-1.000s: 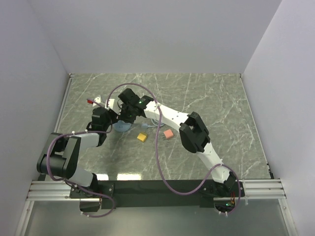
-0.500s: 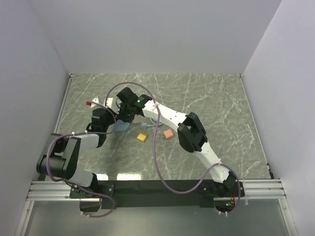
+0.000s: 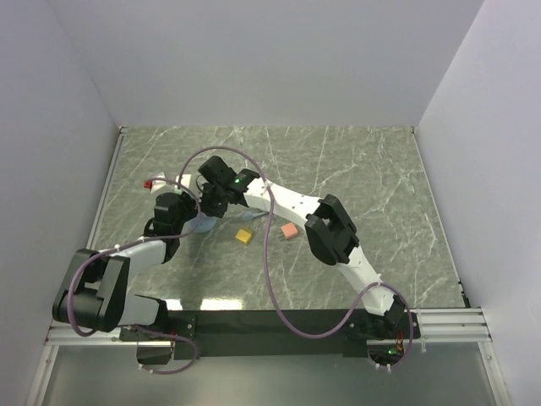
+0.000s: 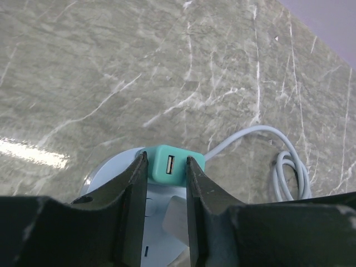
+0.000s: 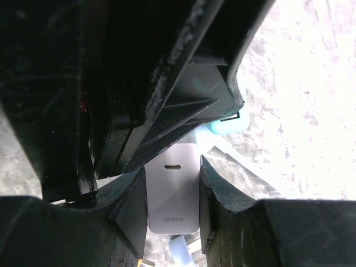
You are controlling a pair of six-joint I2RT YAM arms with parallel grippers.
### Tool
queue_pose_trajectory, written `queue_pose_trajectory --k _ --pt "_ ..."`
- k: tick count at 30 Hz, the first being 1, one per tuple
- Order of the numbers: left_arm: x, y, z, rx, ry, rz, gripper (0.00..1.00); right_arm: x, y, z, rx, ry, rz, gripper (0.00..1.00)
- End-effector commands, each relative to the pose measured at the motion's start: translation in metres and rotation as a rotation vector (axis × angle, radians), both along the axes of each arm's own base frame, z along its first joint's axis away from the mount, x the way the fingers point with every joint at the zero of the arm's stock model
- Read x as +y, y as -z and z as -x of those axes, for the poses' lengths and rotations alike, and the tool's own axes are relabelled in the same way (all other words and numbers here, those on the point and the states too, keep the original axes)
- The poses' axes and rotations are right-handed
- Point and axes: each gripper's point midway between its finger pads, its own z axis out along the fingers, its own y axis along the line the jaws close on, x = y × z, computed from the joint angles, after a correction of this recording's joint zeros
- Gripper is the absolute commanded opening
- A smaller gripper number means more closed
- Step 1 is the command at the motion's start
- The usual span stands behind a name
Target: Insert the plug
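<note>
The teal charger (image 4: 178, 168) is clamped by the left gripper (image 4: 166, 162); the grey charger (image 5: 173, 207) is pinched by the right gripper (image 5: 172, 169); both should be squared up before being pressed into the round power strip.

Left gripper (image 4: 167, 166) and right gripper (image 5: 172, 189) nearly tip to tip (both clamped, arms reaching left).

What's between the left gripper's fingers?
A teal USB adapter, its port facing the camera, clamped by the left gripper. The left wrist view shows it.
</note>
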Motion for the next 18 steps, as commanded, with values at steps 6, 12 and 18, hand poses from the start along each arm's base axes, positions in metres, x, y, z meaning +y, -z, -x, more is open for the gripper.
queue_pose_trajectory --k 6,12,18 --pt "-0.031 0.009 0.033 0.058 0.155 0.013 0.33 -0.025 0.105 0.044 0.120 0.005 0.233 0.00" --pt "-0.032 -0.008 0.036 -0.010 0.166 0.030 0.54 -0.032 0.102 0.045 0.110 0.020 0.243 0.00" --pt "-0.024 -0.026 0.038 -0.084 0.132 0.054 0.58 -0.034 0.095 0.042 0.089 0.032 0.245 0.00"
